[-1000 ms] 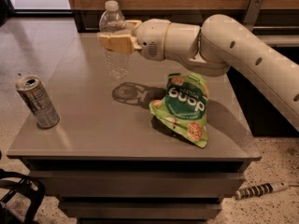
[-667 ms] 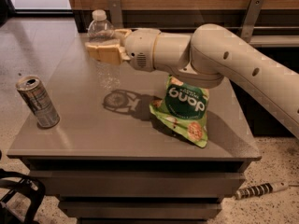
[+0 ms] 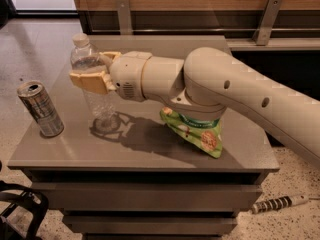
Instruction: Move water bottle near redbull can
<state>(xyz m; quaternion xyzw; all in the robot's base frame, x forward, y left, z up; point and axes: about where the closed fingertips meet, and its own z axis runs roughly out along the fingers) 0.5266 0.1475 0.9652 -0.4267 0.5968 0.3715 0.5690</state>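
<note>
- Gripper (image 3: pixel 88 67) over the left-centre of the table (image 3: pixel 60 151), clenched on the water bottle (image 3: pixel 101 106); tan fingers (image 3: pixel 92 81) on either side of the upper body, just under the shoulder.
- Water bottle upright, white cap up, over the table's left half; base at or just off the surface, cannot tell which.
- Close to the redbull can (image 3: pixel 41 109) but apart from it, with a strip of bare table between the two; can upright by the left edge.
- Handling, as a guess: light, fill level hard to read; thin ribbed plastic, likely to flex or dent under a hard squeeze; smooth, maybe slippery; tall and narrow, so tippy on set-down.
- Best hold probably the present one or slightly lower: across the ribbed body above the middle, not on the cap or neck.
- Arm (image 3: pixel 225 89) reaching in from the right, passing over a green snack bag (image 3: pixel 202 134) lying flat right of centre, apart from the bottle.
- Left to do, judged: lower squarely, release, pull back without brushing the can.
- Risks: knocking the light can over if carried too far left; bottle toppling if let go while tilted.
- Off the table: striped cable-like thing (image 3: pixel 280 204) at lower right, dark frame (image 3: pixel 22 206) at lower left.
</note>
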